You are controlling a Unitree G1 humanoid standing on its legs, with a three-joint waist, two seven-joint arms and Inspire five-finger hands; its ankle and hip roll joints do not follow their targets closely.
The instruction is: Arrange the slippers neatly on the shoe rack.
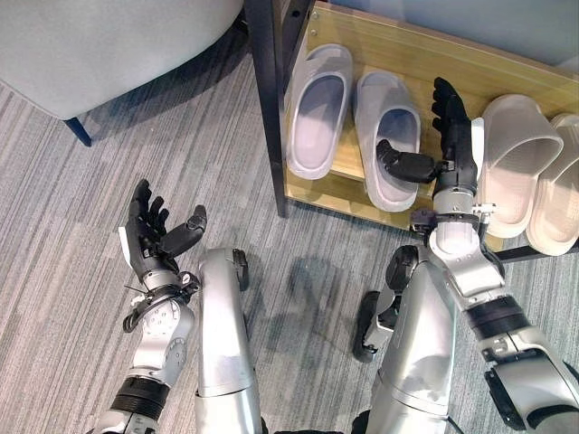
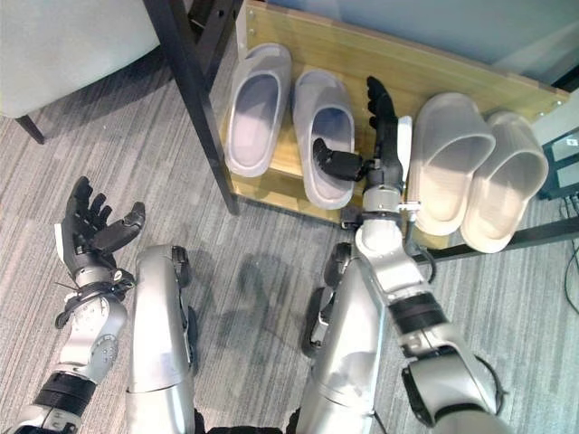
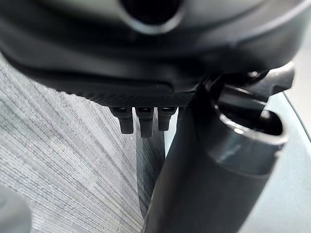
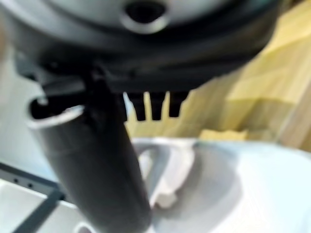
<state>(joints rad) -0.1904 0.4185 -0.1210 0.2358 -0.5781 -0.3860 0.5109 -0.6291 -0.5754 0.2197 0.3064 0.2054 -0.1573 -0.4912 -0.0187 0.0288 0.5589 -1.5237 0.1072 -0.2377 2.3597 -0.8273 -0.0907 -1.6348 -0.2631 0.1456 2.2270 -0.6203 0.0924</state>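
Four pale grey slippers lie toes-in on the wooden shoe rack (image 1: 407,45). The left pair is one slipper (image 1: 317,108) and its mate (image 1: 391,136); the right pair (image 1: 517,163) (image 1: 559,194) sits side by side further right. My right hand (image 1: 454,136) is open above the shelf, in the gap between the two pairs, fingers straight and pointing to the back. Its thumb reaches sideways over the heel of the second slipper. The right wrist view shows that slipper (image 4: 209,184) just past the fingertips. My left hand (image 1: 149,237) hangs open over the carpet, palm facing inward, holding nothing.
A black rack post (image 1: 267,99) stands at the shelf's left end. A grey upholstered seat (image 1: 99,45) with a dark leg fills the upper left. Striped grey carpet (image 1: 298,262) spreads in front of the rack. A dark rail (image 2: 534,237) runs under the right pair.
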